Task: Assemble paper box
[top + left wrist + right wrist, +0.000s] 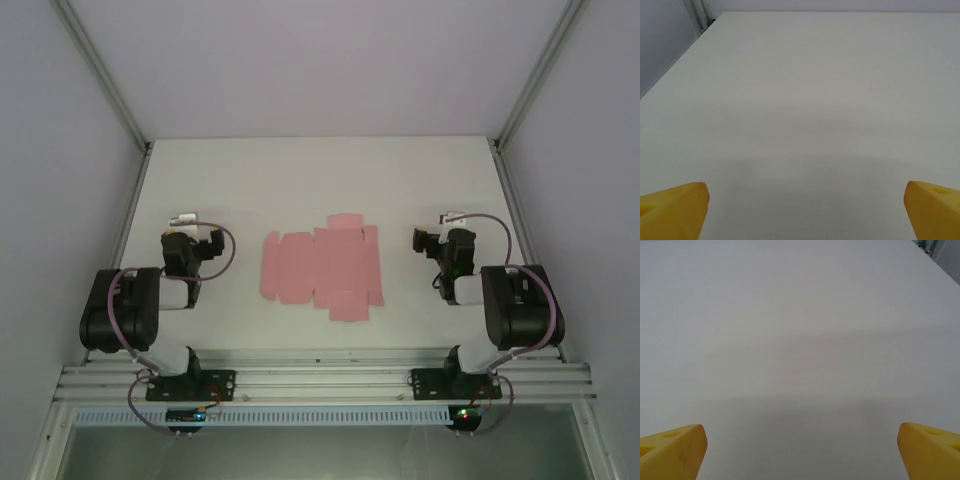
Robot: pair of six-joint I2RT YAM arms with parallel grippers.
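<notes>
The pink paper box (322, 266), a flat sheet, lies mid-tabletop (320, 180), long axis crosswise between the left end effector (184, 220) and right end effector (451, 220), both spread wide and empty, the right slightly nearer.

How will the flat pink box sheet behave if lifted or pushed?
Thin unfolded paper box, many flaps: probably floppy, bending at creases when lifted. Lies flush on the smooth table: likely slides if pushed, hard to pinch.
</notes>
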